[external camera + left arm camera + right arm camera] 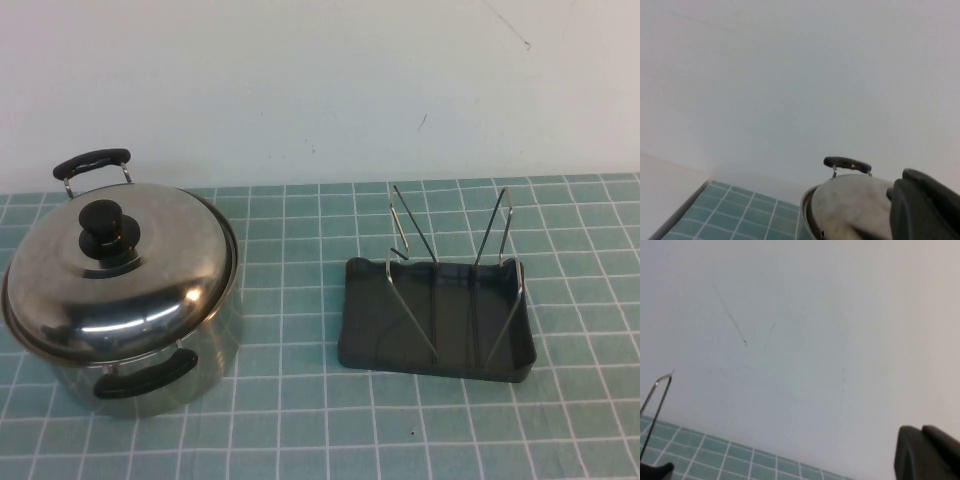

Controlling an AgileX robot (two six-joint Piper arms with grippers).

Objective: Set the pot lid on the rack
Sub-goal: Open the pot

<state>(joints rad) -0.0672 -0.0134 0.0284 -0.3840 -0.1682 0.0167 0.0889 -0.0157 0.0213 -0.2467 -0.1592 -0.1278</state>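
Note:
The pot lid (130, 265), shiny and domed with a black knob (103, 228), sits closed on the steel pot (215, 345) at the table's left. The rack (440, 325), a dark grey tray with upright wire loops (405, 225), stands to the right and holds nothing. Neither arm shows in the high view. In the left wrist view my left gripper (905, 182) is shut and empty, close beside the lid (850, 200). In the right wrist view my right gripper (920, 432) is shut and empty, off to the side of a rack wire loop (660, 390).
The pot has two black handles, one at the back (92, 161) and one at the front (145, 378). The table is covered by a green gridded mat (300, 420). A pale wall (320, 80) rises right behind the pot and rack.

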